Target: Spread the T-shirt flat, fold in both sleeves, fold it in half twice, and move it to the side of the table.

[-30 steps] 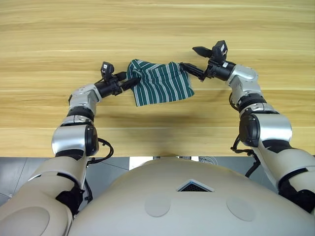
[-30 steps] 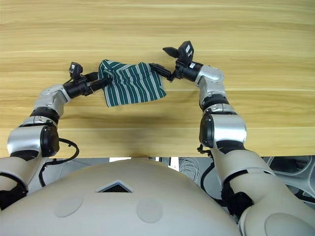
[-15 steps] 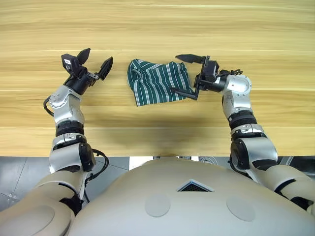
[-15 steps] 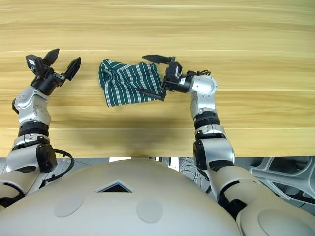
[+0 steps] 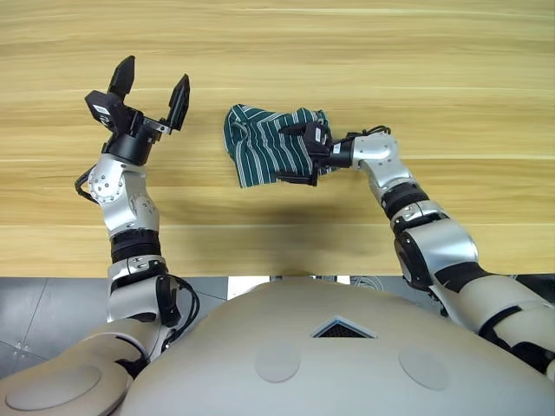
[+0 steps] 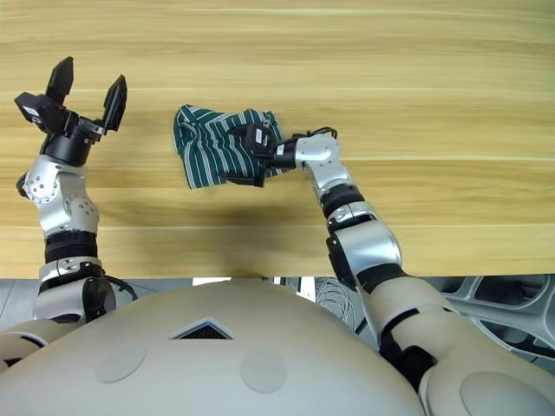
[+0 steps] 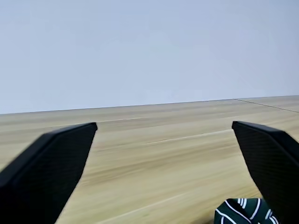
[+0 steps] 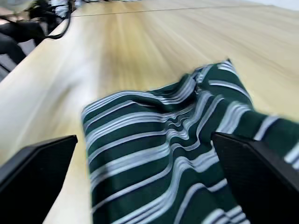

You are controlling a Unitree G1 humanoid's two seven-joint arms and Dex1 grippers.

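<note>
1. The T-shirt [image 5: 264, 156] lies as a small folded bundle of green with white stripes, just left of centre in the head views, on the tabletop [image 5: 390, 52].
2. It is a little wider across the frame than it is deep. Its lower edge slopes up toward the right, and its upper left corner is rumpled.
3. The right pincer [image 5: 299, 156] is at the bundle's right-hand edge, pointing toward frame left. Its jaws are apart, one finger near the upper edge of the cloth and one near the lower edge.
4. In the right wrist view the fingers [image 8: 37, 158] stand wide at either side with striped cloth between them, so nothing is clamped. From these views I cannot tell whether the fingers touch the cloth.
5. The left pincer [image 5: 154, 78] is raised in the upper left of the frame, jaws apart and holding nothing, well apart from the bundle's left edge. In the left wrist view a scrap of the shirt [image 7: 243, 210] shows low down by one finger.
6. The relation that matters is that the shirt lies straight ahead of the right pincer, between its fingers, while it is off to the right of the left one. The right arm is plainly the nearer.
7. Judging by the compact bundle, the folds look done and what is left is carrying it to the side. That probably calls for closing on the right edge across all layers, or the bundle may fall open when lifted.
</note>
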